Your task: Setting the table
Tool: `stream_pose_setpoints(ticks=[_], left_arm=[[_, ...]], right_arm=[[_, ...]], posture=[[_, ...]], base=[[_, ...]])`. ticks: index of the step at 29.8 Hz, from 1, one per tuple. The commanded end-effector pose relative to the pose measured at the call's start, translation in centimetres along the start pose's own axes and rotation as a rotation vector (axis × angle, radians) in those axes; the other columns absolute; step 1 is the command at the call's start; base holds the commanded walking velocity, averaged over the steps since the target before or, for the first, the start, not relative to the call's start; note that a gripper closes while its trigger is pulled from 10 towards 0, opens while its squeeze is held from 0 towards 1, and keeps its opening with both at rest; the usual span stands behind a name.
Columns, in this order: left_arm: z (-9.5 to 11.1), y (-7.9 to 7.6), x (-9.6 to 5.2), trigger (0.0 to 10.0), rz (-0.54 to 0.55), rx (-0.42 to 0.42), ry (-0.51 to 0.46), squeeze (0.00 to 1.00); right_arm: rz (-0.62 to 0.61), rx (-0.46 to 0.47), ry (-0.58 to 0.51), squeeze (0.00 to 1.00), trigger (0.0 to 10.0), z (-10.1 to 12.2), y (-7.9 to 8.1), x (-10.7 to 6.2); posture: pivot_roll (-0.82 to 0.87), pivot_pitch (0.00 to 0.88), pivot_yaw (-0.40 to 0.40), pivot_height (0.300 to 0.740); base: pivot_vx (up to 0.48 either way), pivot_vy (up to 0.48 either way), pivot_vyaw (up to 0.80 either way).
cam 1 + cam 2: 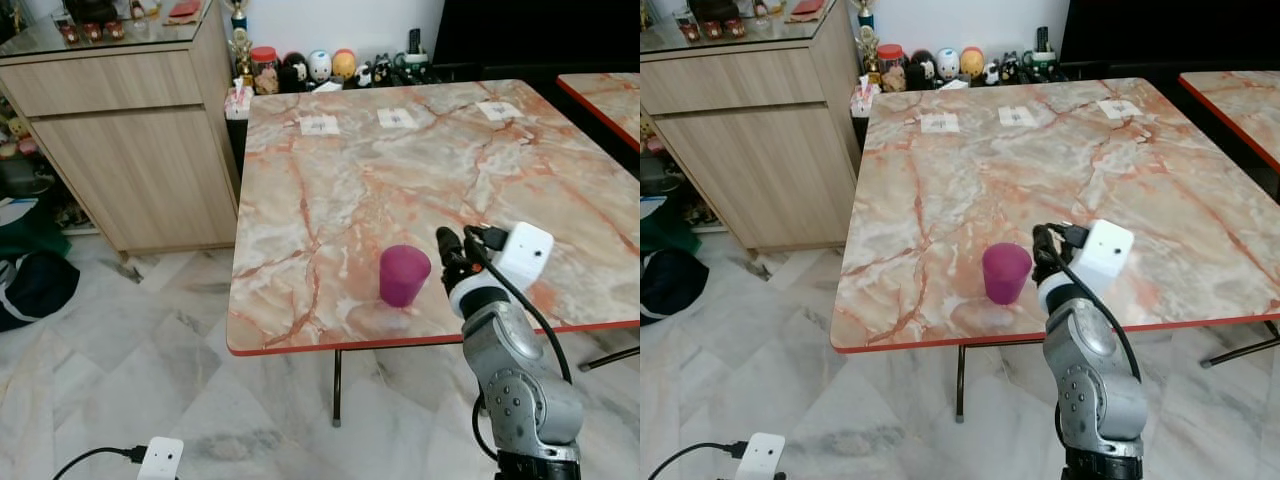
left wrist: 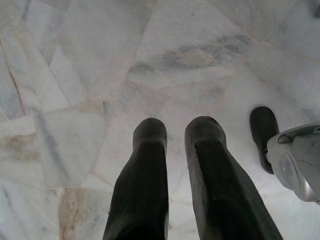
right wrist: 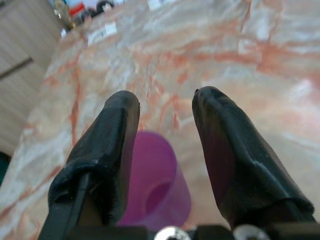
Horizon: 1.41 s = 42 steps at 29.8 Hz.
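A purple cup (image 1: 404,273) stands upright on the marble table (image 1: 400,170), close to its red front edge. My right gripper (image 1: 448,255) is just to the cup's right at about rim height, its black fingers open. In the right wrist view the cup (image 3: 152,185) lies low, partly behind one finger (image 3: 107,145), and the gripper (image 3: 165,100) holds nothing. My left arm hangs idle beside the table over the floor, and its gripper (image 2: 176,130) shows a narrow gap between the fingers.
Three small white cards (image 1: 397,118) lie along the table's far side. A wooden cabinet (image 1: 130,150) stands to the left, with figurines (image 1: 320,68) behind the table. A second table (image 1: 605,95) is at the right. A black bag (image 1: 35,285) lies on the marble floor.
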State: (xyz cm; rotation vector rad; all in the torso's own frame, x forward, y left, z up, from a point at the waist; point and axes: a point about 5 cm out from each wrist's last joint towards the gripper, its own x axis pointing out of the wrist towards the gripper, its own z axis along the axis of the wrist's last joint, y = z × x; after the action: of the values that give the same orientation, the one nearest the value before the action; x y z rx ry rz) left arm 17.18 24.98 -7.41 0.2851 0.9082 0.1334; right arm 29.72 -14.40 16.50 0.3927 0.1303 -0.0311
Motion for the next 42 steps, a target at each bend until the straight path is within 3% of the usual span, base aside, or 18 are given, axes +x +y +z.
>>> stream_pose_setpoints(ticks=[1, 8, 18, 30, 42], left_arm=[[-0.6, -0.2, -0.1, 10.0, -0.005, -0.003, 0.021, 0.0], [-0.8, -0.2, -0.2, 10.0, -0.005, -0.002, 0.026, 0.0], [-0.9, -0.2, -0.2, 10.0, -0.003, -0.005, 0.027, 0.0], [-0.9, -0.1, -0.2, 10.0, 0.003, -0.006, 0.026, 0.0], [-1.0, -0.1, -0.2, 10.0, 0.004, -0.002, 0.028, 0.0]], right_arm=[[0.009, -0.011, 0.034, 0.0, 10.0, -0.1, 0.3, -0.1], [-0.013, -0.021, 0.136, 0.0, 10.0, -1.0, -0.6, 0.1], [-0.032, -0.012, 0.169, 0.0, 10.0, -1.0, -1.4, 0.9], [0.055, 0.011, 0.174, 0.0, 10.0, -0.7, -0.4, 1.5], [0.046, 0.014, 0.216, 0.0, 10.0, -1.3, -0.7, 1.5]], posture=[[-0.07, 0.074, 0.018, 0.74], [-0.07, 0.077, 0.019, 0.74], [-0.06, 0.077, 0.02, 0.74], [-0.06, 0.078, 0.02, 0.74], [-0.06, 0.08, 0.021, 0.74]], base=[[0.0, 0.0, 0.0], [0.0, 0.0, 0.0], [0.0, 0.0, 0.0], [0.0, 0.0, 0.0], [0.0, 0.0, 0.0]])
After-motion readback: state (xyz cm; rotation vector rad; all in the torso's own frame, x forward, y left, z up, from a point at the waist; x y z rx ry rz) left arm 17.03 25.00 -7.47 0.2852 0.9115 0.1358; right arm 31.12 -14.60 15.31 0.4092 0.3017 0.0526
